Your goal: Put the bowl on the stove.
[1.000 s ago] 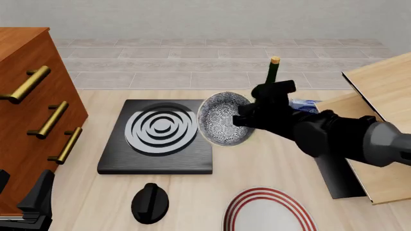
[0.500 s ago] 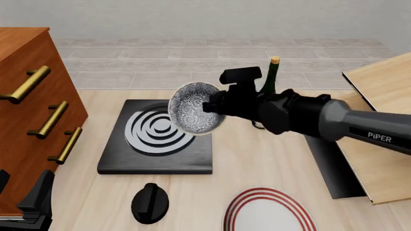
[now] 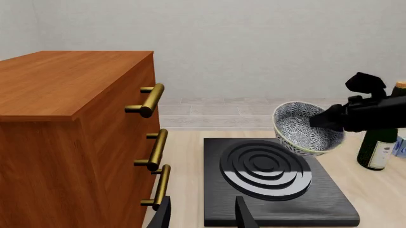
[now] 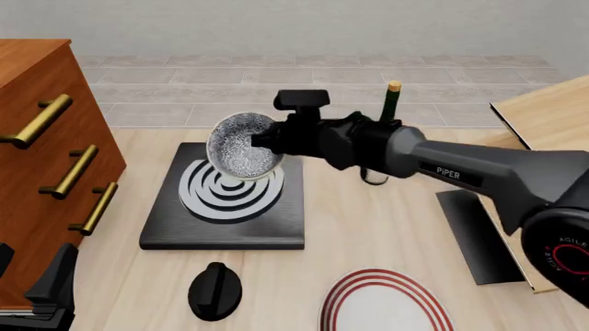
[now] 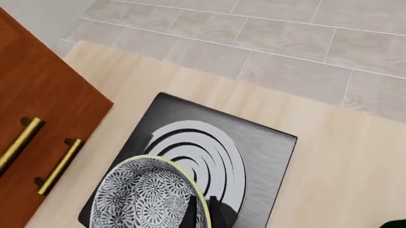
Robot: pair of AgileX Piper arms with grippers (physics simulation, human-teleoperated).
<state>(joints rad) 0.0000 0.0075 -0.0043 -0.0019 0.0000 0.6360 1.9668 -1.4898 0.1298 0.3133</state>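
The right gripper [image 4: 269,143] is clamping the tilted bowl [image 4: 241,146] by its rim above the stove [image 4: 225,227], while the left gripper [image 3: 201,216] is resting open.

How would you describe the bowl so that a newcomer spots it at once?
Start at the wooden drawer cabinet; beside it lies the black stove. The bowl hangs tilted above its burner, held by the right gripper. Unlike the flat red-ringed plate, it is deep and speckled.
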